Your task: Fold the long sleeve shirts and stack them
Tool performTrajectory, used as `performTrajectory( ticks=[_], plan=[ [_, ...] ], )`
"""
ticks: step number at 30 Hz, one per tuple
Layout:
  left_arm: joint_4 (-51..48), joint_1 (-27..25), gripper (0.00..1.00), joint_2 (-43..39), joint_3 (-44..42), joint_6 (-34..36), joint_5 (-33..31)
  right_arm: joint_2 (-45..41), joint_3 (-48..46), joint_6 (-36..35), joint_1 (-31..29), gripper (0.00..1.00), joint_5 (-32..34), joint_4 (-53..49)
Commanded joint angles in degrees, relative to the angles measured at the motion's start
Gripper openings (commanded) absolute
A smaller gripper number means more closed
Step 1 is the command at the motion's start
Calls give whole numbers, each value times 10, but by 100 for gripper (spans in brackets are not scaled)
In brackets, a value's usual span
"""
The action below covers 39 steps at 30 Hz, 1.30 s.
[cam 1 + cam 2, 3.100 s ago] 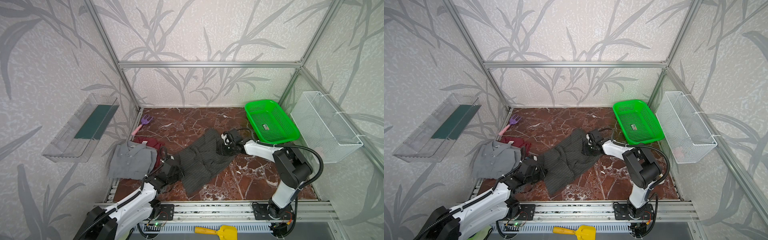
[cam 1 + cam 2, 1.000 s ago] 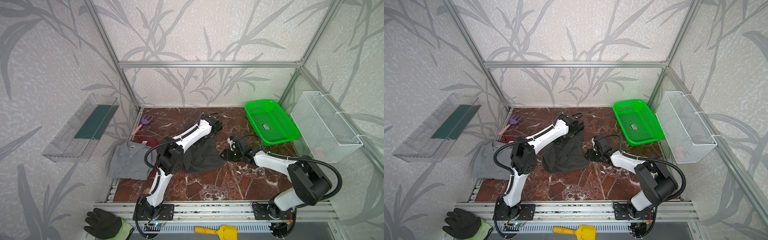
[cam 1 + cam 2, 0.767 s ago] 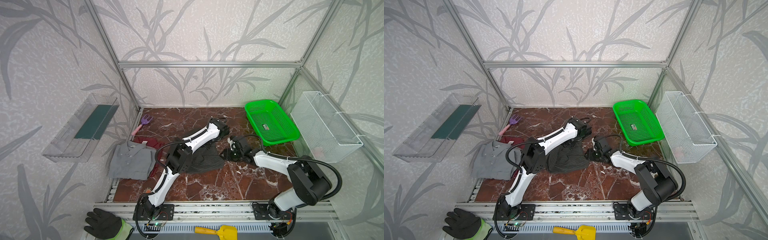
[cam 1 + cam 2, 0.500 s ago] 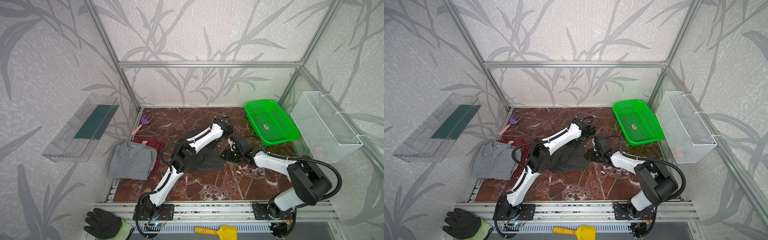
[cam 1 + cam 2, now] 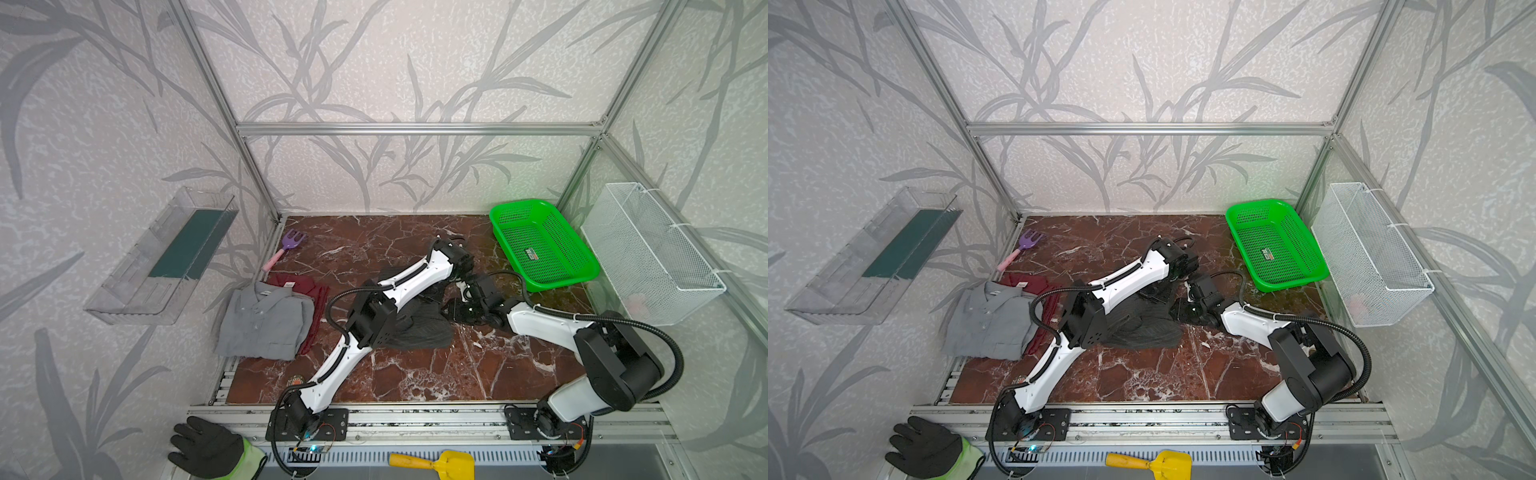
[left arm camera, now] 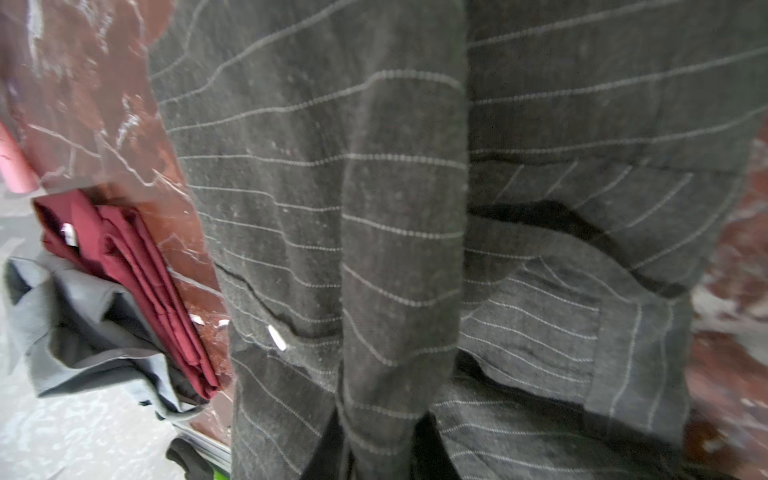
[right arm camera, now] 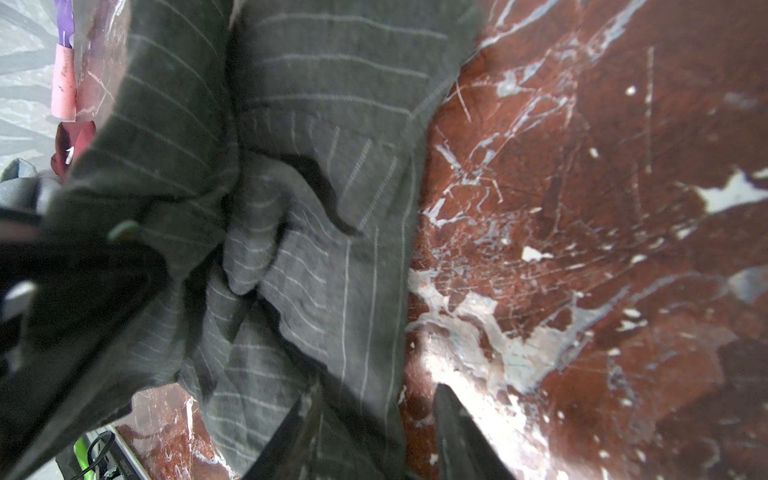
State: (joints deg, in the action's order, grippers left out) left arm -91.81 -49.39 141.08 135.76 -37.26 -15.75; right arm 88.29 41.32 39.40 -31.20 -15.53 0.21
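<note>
Lying bunched, long axis front-to-back, pinstriped shirt seemingly pinched in left claw; right claw unclear

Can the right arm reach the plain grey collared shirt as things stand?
Probably not: the left arm and the charcoal pinstriped shirt lie across the middle, between the right gripper and the plain grey collared shirt.

Pale grey wallpaper printed with darker grey leaf sprays covers every wall behind a silver aluminium frame. The table is red-brown marble with white veins. A clear plastic bin hangs on one side wall and a white wire basket on the opposite one. The light is soft and even.
</note>
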Motion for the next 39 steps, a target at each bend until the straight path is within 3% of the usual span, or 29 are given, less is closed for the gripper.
performTrajectory(
  ticks=[1,10,18,23,28,31,33,36,39],
  plan=[
    [-3,-10,20,-37,1,-43,45,-2,-7,0,0,45,5,8],
    [37,-6,25,-127,5,-96,47,-8,-12,0,1,45,8,15],
    [66,-6,25,-146,-103,-75,80,4,-8,-1,2,45,11,13],
    [63,-6,26,-196,-151,-92,14,2,-8,-2,1,45,14,9],
    [191,-2,31,-291,-281,-98,77,9,-5,-1,2,45,19,4],
    [268,-6,33,-312,-346,-104,145,10,-5,0,3,45,20,3],
    [309,-11,36,-327,-375,-109,157,11,-6,0,3,45,22,2],
    [382,-21,49,-349,-415,-101,182,9,-5,0,6,45,27,-1],
    [415,-25,51,-345,-439,-101,203,2,-9,0,10,45,30,-3]
  ],
)
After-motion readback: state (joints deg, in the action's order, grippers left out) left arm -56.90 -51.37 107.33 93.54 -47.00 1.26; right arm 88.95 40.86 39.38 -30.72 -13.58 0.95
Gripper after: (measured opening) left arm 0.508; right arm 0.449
